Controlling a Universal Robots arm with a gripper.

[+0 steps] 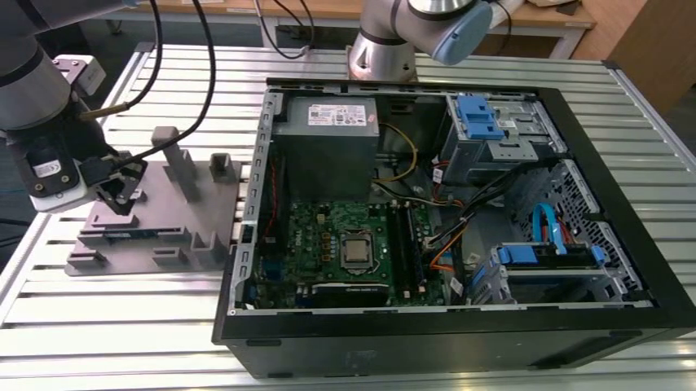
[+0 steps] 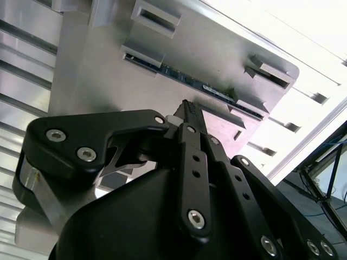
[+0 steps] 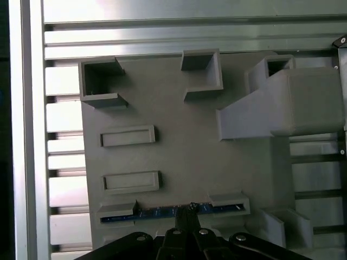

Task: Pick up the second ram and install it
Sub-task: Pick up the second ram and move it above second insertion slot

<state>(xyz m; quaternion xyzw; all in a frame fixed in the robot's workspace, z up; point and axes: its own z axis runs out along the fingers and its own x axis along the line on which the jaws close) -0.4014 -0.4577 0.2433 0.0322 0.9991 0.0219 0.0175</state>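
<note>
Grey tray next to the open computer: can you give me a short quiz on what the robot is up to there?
1. True or false: the second ram rests on the grey tray, not in the computer.
2. The hand is closest to: A) the second ram, B) the processor, C) the blue drive bracket.
3. Fill in: the computer case lies toward the exterior view's ____ of the grey tray.
Key: 1 true; 2 A; 3 right.
</note>
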